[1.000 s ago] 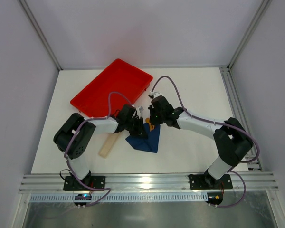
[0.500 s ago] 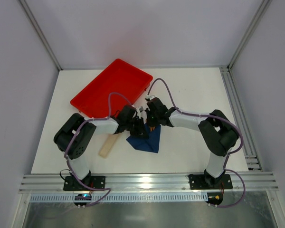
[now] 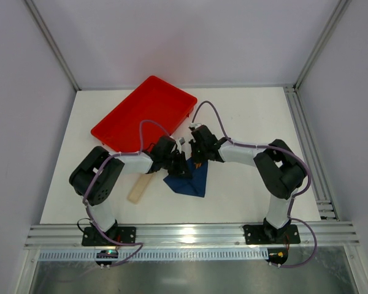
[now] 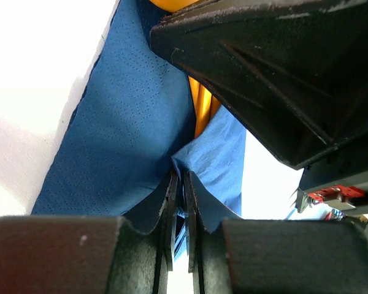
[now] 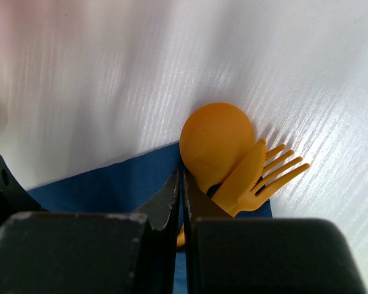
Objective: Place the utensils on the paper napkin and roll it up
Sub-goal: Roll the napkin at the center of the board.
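Note:
The navy paper napkin point(image 3: 189, 182) lies at the table's middle, partly folded into a triangle. The orange utensils point(image 3: 197, 164) lie on its far end between my two grippers. In the right wrist view a spoon point(image 5: 218, 144), a knife point(image 5: 242, 177) and a fork point(image 5: 276, 174) stick out past the napkin's point(image 5: 110, 184) far edge. My left gripper point(image 3: 178, 164) is shut on a raised fold of the napkin point(image 4: 135, 135), with an orange handle point(image 4: 200, 110) just beyond. My right gripper point(image 3: 197, 152) is shut, its tips point(image 5: 181, 177) down on the napkin beside the spoon.
A red tray point(image 3: 144, 113) sits at the back left, close behind the grippers. A pale beige flat strip point(image 3: 140, 187) lies left of the napkin. The right gripper's black body point(image 4: 276, 73) hangs close over the left gripper.
My right arm has drawn its elbow in and the right gripper has shifted slightly left toward the utensils. My left gripper stays at the napkin.

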Tool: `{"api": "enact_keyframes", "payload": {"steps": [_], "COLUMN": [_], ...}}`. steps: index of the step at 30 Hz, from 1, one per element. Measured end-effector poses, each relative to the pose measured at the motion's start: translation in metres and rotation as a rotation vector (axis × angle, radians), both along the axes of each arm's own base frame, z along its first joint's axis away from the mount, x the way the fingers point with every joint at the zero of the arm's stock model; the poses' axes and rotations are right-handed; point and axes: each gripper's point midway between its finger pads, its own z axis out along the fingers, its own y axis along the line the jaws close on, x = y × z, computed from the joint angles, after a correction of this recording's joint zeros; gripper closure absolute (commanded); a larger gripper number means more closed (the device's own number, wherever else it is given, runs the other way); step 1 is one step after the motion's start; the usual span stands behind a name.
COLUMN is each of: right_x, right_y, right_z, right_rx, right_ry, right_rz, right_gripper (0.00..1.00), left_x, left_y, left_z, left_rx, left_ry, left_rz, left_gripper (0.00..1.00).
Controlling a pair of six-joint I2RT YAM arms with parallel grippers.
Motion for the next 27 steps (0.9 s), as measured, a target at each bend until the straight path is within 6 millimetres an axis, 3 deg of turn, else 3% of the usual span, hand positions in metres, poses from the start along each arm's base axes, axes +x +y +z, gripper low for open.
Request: {"api": "enact_keyframes", "payload": {"steps": [21, 27], "right_x": [0.000, -0.004], "right_y": [-0.011, -0.013], "right_z": [0.001, 0.023], "right_rx": [-0.046, -0.027], "right_ry": [-0.022, -0.040], "right_rz": [-0.007, 0.003], "right_gripper": [0.96, 0.96], "left_x": [0.002, 0.002], "left_y": [0.002, 0.002], "left_z": [0.000, 0.000], "left_rx": [0.007, 0.007], "left_ry": [-0.006, -0.002], "left_rz": [0.035, 0.044], "left_gripper": [0.87, 0.86]}}
